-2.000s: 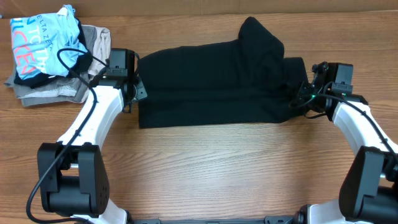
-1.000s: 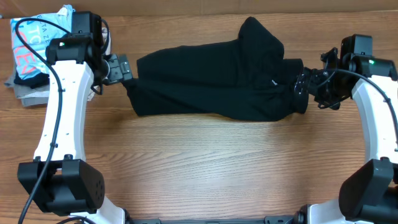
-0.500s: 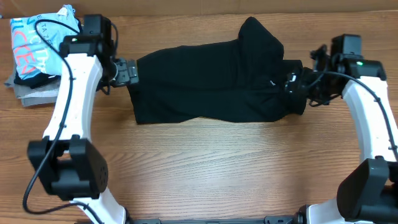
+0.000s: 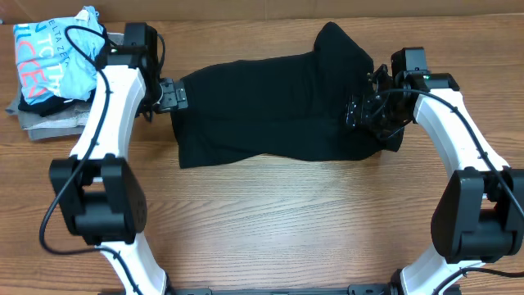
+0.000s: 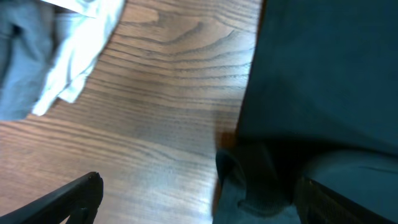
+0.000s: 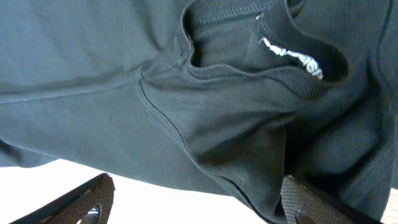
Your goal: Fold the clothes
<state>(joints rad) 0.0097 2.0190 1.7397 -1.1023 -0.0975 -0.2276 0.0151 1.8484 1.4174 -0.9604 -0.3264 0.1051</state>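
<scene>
Overhead: black garment lies on the table, toward the back, long axis running side to side betw. the two arms. Mostly flat, w/ a bunched hump at its R end pointing away from the robot. L gripper sits at the garment's L edge. R gripper is over its R part, beside the hump. Finger gaps can't be read from up here. Far L corner: light-blue shirt crumpled on top of grey folded clothes, apart from the garment.

L wrist: L gripper fingers spread wide, nothing pinched. Garment fills the R half, its edge running up the frame, a rumpled corner lying betw. the fingers. Bare wood to the L, pale cloth at top L.

R wrist: R gripper fingers wide apart over the fabric, not clamped. Garment fills most of the view. Ribbed collar opens toward top R, w/ a white tag inside.
</scene>
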